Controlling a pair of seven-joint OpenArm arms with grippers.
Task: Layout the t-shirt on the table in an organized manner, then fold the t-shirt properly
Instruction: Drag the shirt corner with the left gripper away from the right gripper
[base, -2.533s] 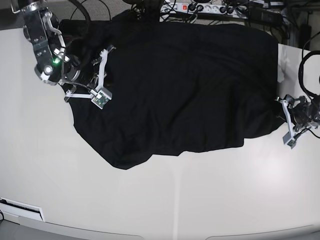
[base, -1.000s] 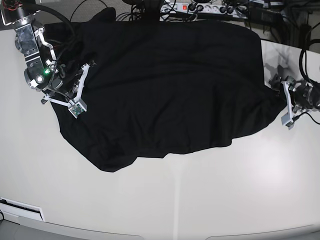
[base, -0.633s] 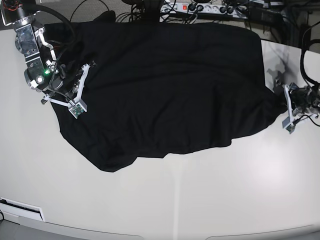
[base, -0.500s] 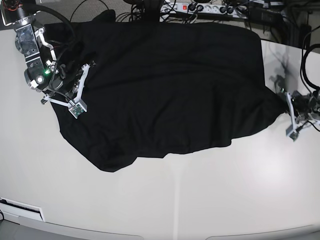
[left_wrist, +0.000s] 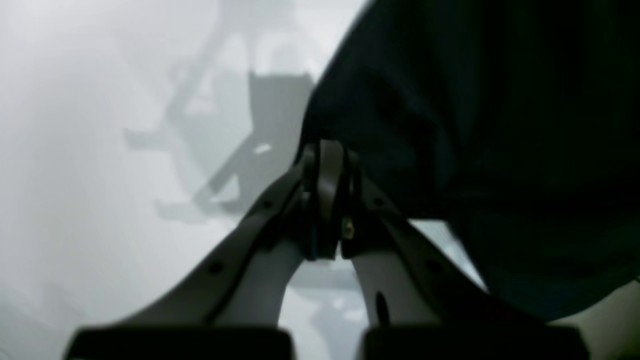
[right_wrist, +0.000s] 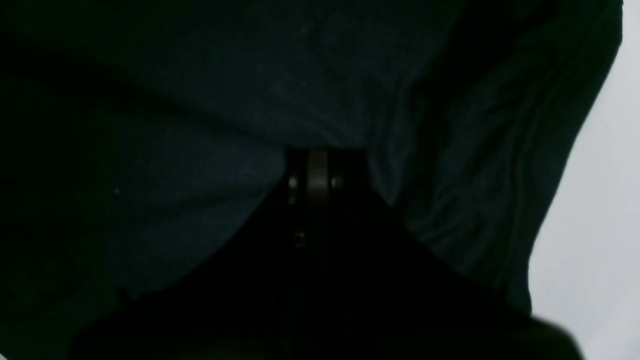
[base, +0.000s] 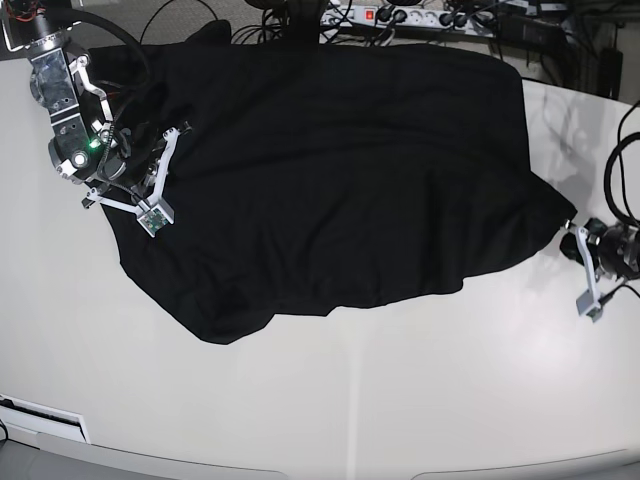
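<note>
The black t-shirt (base: 340, 170) lies spread and wrinkled across the far half of the white table (base: 400, 400). At its left edge my right gripper (base: 128, 182) is shut on the cloth. The right wrist view shows its closed tips (right_wrist: 316, 172) buried in dark t-shirt (right_wrist: 200, 100) folds, with a strip of table (right_wrist: 600, 225) beside them. At the right, my left gripper (base: 572, 224) is shut just off the shirt's corner, which is drawn out to a point. In the left wrist view the closed fingers (left_wrist: 324, 155) hover by the t-shirt (left_wrist: 500, 125) edge, well above the table (left_wrist: 75, 150).
A power strip with tangled cables (base: 400, 15) runs along the table's far edge, just behind the shirt. A flat white object (base: 40, 415) sits at the front left corner. The table's rounded front edge (base: 350, 472) crosses the bottom of the base view.
My left gripper has shut and moved toward the table's front. My right arm has moved sideways and down, then stayed put.
</note>
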